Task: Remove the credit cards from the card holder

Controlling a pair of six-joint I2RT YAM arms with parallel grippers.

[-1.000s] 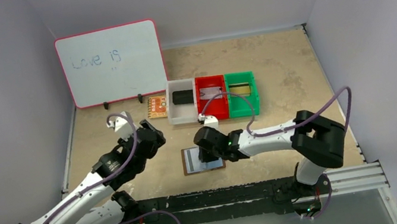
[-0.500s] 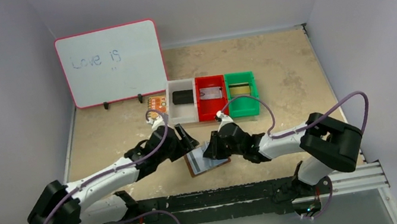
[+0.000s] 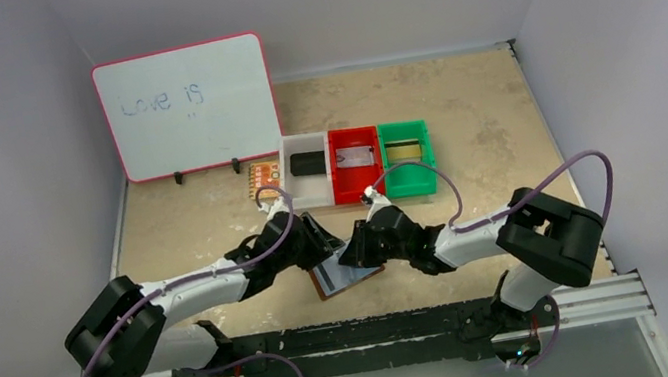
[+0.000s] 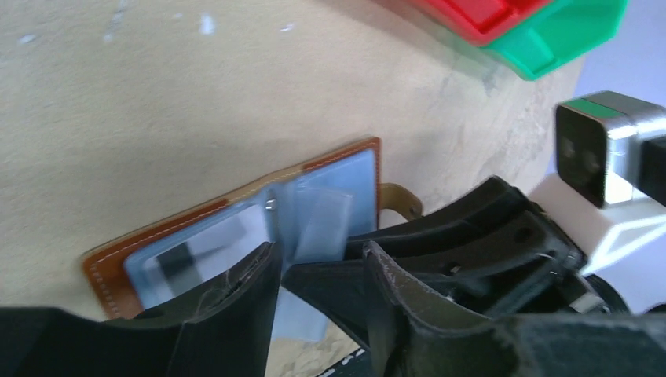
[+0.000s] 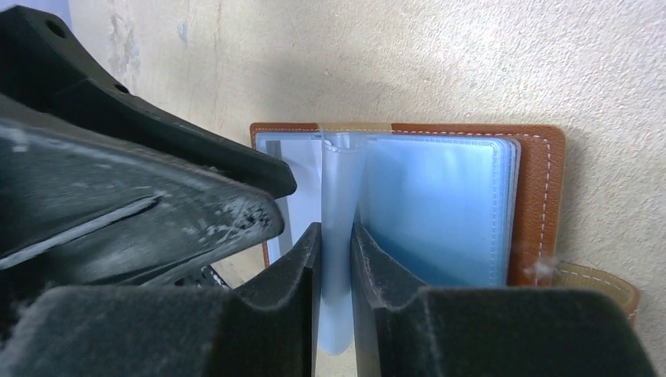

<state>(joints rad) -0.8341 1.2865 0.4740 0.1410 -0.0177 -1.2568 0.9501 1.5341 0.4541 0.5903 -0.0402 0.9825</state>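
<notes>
Brown leather, one card holder (image 5: 539, 206) open, right fingers (image 5: 284, 316) pinching one pale sleeve (image 5: 338, 196), left fingers (image 4: 236, 314) half-open

Your brown leather bifold card holder (image 3: 337, 282) lies open on the beige table (image 3: 472, 126), near its front edge. Behind it stand a white plastic bin (image 3: 296, 195), a red plastic bin (image 3: 344, 190) and a green plastic bin (image 3: 410, 184), left to right. An orange patterned notebook (image 3: 262, 177) lies left of the white one, perhaps touching it.
</notes>
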